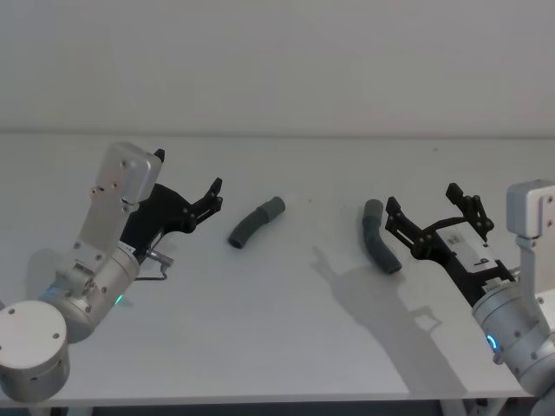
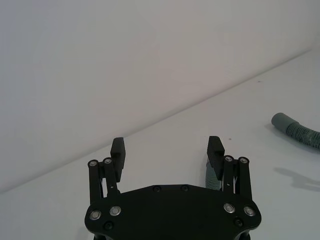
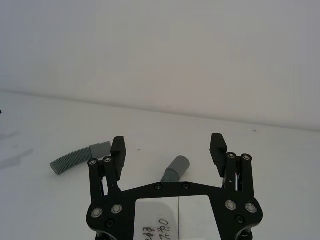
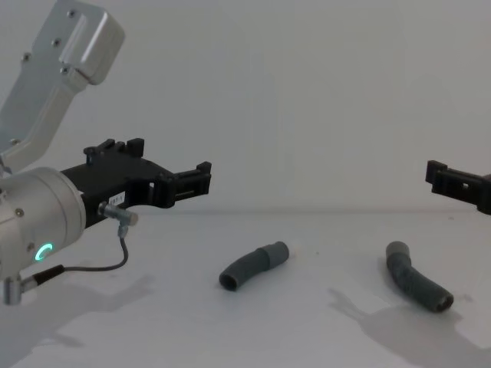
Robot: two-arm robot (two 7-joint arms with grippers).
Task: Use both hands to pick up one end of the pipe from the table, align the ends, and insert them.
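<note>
your left gripper (image 1: 187, 170) was spread wide with nothing in it, hanging above the table (image 1: 260, 347) on the left side. it pointed toward the middle, and the chest view had it (image 4: 173, 161) clearly off the surface. the left pipe piece (image 1: 256, 223) lay flat on the table just right of those fingers, not touching them. in the left wrist view it peeked out from behind one finger (image 2: 216, 150).

your right gripper (image 1: 423, 199) was just as wide open and also empty, raised over the right side of the table. the right pipe piece (image 1: 379, 247) lay just beside it on the table. in the right wrist view its cuffed end (image 3: 175, 170) showed in the gap between the fingers, lower down. the two pieces sat well apart, ends not joined.
</note>
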